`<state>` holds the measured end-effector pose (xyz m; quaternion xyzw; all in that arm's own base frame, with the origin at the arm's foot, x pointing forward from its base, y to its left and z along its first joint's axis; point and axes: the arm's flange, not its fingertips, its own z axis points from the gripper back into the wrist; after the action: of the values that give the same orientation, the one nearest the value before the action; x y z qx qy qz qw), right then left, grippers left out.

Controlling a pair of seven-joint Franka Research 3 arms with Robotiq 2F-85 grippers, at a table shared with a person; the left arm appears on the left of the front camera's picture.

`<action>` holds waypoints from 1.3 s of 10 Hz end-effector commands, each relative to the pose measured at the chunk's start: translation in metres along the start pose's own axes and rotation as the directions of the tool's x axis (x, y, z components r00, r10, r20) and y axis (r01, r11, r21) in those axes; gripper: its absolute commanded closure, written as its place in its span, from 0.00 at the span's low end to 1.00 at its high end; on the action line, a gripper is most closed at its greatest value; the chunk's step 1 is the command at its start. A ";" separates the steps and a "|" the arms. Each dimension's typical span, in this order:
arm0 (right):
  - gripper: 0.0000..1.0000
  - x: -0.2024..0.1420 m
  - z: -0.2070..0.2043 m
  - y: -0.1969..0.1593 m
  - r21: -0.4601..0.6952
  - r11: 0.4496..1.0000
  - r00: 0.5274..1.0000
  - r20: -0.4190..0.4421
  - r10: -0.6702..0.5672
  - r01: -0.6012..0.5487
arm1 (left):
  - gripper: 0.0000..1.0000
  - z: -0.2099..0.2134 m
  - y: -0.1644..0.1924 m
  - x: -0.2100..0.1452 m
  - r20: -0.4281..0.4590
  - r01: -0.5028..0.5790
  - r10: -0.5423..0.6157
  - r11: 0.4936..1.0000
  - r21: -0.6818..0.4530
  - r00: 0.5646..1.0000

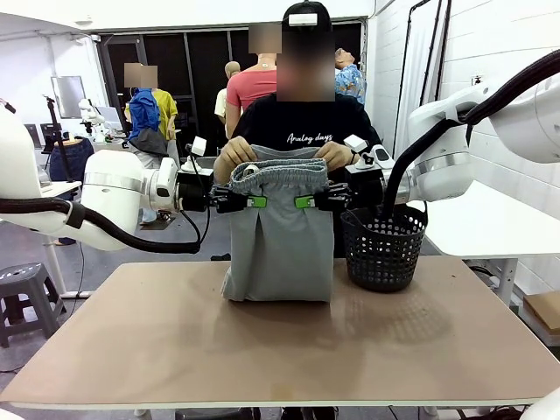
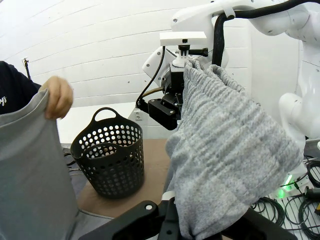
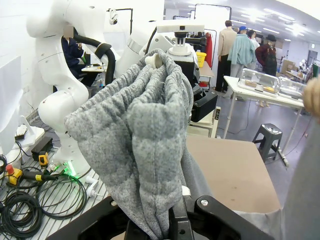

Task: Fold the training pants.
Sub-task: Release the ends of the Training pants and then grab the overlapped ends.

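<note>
We see the training pants [image 1: 280, 236] held upright over the middle of the table [image 1: 262, 341], waistband on top and legs hanging doubled, so that the bottom is a fold. The left gripper [image 1: 249, 201] comes in from the side and is clamped on the gathered waistband at its left end. The right gripper [image 1: 308, 202] is clamped on the waistband at the opposite end, so the two face each other with the bunched fabric between them (the green pads show just under the elastic). In both wrist views we find the grey knit pinched tight between the fingers, rising in thick folds toward the other arm.

Across the table a person in a black shirt grips the smooth edge of the cloth behind the waistband, one hand [image 1: 234, 157] above the left gripper and the other hand [image 1: 335, 155] above the right.

A black basket [image 1: 382, 249] stands on the table just beside the pants, on the robot's right, under the right arm.
</note>
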<state>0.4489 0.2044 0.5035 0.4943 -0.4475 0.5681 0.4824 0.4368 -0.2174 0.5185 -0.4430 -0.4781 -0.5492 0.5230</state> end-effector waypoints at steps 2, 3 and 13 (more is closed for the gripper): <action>1.00 0.002 0.000 0.002 0.004 1.000 1.000 0.017 -0.002 0.002 | 1.00 -0.001 -0.002 0.004 0.018 0.010 -0.010 1.000 0.012 1.000; 1.00 0.002 0.000 0.002 0.004 1.000 1.000 0.017 -0.002 0.002 | 1.00 -0.001 -0.002 0.004 0.018 0.010 -0.010 1.000 0.012 1.000; 1.00 0.002 0.000 0.002 0.004 1.000 1.000 0.017 -0.002 0.002 | 1.00 -0.001 -0.002 0.004 0.018 0.010 -0.010 1.000 0.012 1.000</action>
<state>0.4488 0.2044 0.5035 0.4945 -0.4474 0.5682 0.4822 0.4367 -0.2175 0.5185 -0.4431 -0.4780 -0.5493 0.5229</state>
